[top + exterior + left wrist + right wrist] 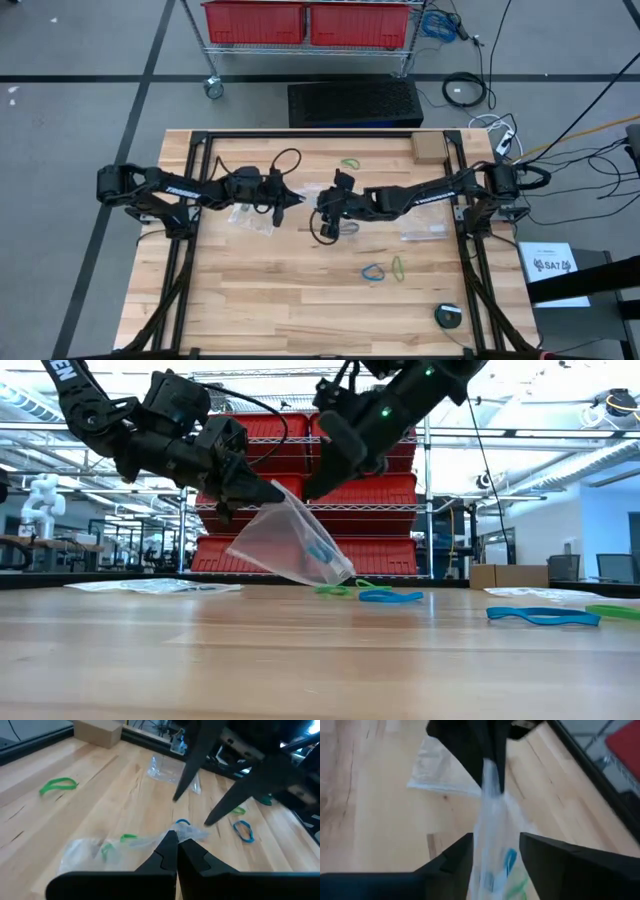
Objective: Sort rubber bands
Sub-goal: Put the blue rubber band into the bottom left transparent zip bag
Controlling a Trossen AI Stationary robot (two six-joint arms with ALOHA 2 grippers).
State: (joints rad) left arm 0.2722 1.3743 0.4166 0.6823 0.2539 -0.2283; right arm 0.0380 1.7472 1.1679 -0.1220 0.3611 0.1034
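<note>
A: Progress? 
B: Partial. Some rubber bands sit inside the clear bag; loose bands remain on the tabletop.

A: Tool states? 
B: Left tool is clamped on the bag's top edge, holding it raised. Right tool stands apart, straddling the bag, bagged bands below its fingers.

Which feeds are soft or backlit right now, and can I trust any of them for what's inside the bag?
Right wrist view: clear bag blurred, with smeared blue and green inside. Low view: the sharpest on the bag, blue visible inside, though bright room lights leave both arms as silhouettes. Left wrist view: the right end effector is a dark out-of-focus shape; the left end effector pinches the bag. High view: evenly lit, bag barely discernible.
</note>
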